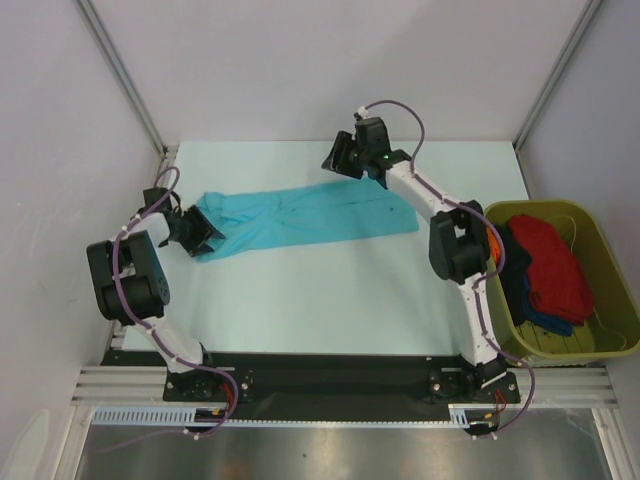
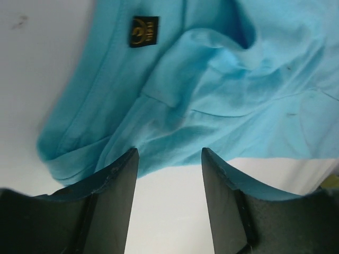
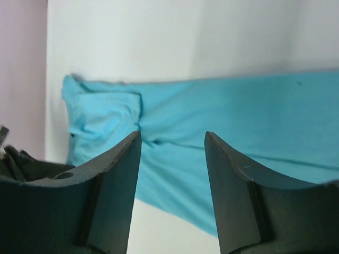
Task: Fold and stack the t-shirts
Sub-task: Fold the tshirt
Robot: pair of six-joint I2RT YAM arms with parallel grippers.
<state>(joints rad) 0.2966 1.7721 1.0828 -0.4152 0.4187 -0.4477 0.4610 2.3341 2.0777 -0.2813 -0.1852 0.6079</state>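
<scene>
A turquoise t-shirt (image 1: pixel 300 222) lies folded into a long strip across the white table, its collar end with a small dark label (image 2: pixel 144 31) at the left. My left gripper (image 1: pixel 205 232) is open and empty at that left end, its jaws just over the cloth's edge (image 2: pixel 175 153). My right gripper (image 1: pixel 338 157) is open and empty above the strip's far edge, with turquoise cloth (image 3: pixel 222 127) between and below its jaws. Red (image 1: pixel 550 262), dark blue (image 1: pixel 518 285) and orange (image 1: pixel 492 240) shirts lie heaped in the tub.
An olive-green plastic tub (image 1: pixel 600 250) stands at the table's right edge beside the right arm. White walls with metal frame posts close in the back and both sides. The black base rail runs along the near edge.
</scene>
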